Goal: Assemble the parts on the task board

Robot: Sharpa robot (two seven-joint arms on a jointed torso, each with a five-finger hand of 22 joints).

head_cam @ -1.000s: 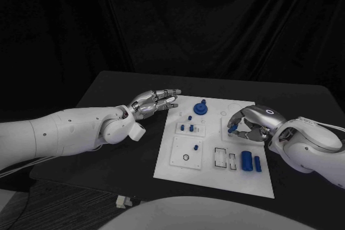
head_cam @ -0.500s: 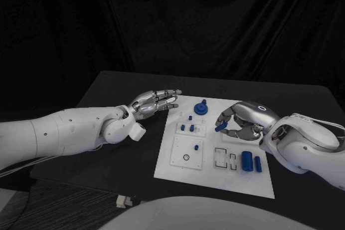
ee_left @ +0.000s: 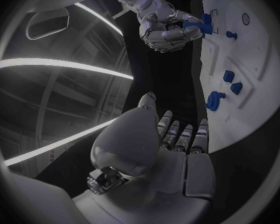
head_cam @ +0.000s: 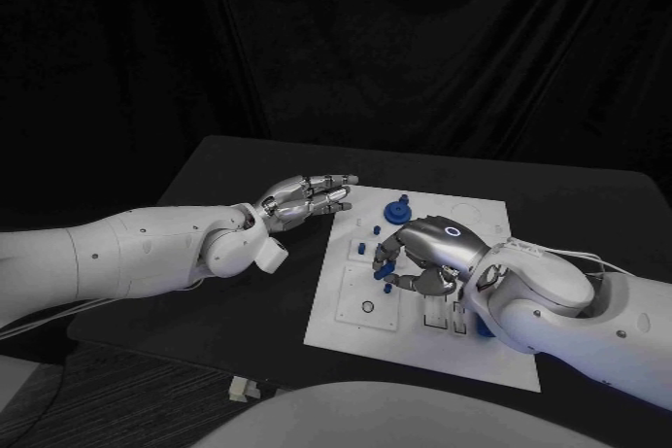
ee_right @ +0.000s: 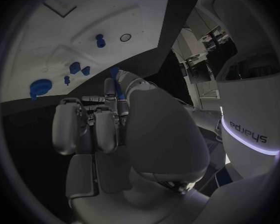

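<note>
Under right robot hand [head_cam: 416, 257], half-hidden blue part [head_cam: 381, 269]

My station: robotics lab; black table [head_cam: 224, 273], black backdrop curtain [head_cam: 420, 59], ceiling strip lights [ee_left: 59, 67], white task board [head_cam: 420, 356].

The task board [head_cam: 333, 317] is a white rectangular plate lying flat at the middle of the black table, its long sides running from near to far. A round blue part [head_cam: 399, 212] with a short upright stem stands at the board's far edge. Small blue parts [head_cam: 361, 246] stand in the far-left panel, and a single small blue peg [head_cam: 384, 287] stands upright in the near-left panel beside a dark ring [head_cam: 364, 308]. One slim blue part [head_cam: 381, 266] is held in the fingers of the right hand [head_cam: 424, 255], above the board's left middle. Another blue part [head_cam: 486, 328] lies near the board's near-right corner, mostly hidden.
</note>
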